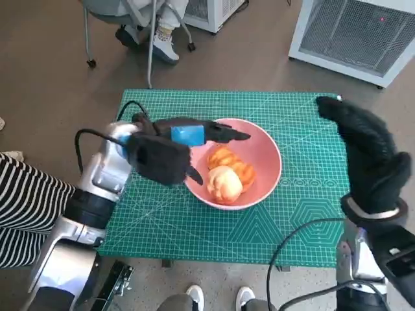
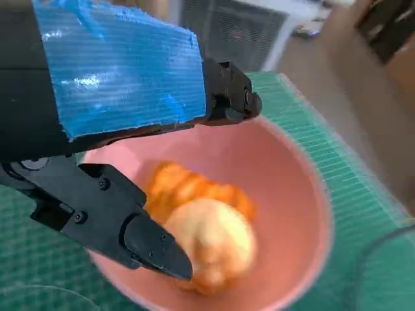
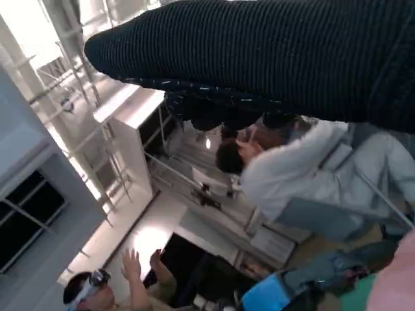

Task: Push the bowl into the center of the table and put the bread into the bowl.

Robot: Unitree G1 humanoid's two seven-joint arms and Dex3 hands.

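A pink bowl sits near the middle of the green mat. Two pieces of bread lie in it: an orange-striped piece and a pale round roll, seen closer as the striped piece and the roll in the bowl. My left hand hovers over the bowl's left rim, fingers spread apart and holding nothing. My right hand is raised at the mat's right side, gloved fingers stretched out, empty; its glove spans the top of the right wrist view.
A person in striped trousers sits at the left. Shoes show below the table's front edge. A chair with a seated person's feet stands beyond the far edge, and a white unit is at back right. People appear in the right wrist view.
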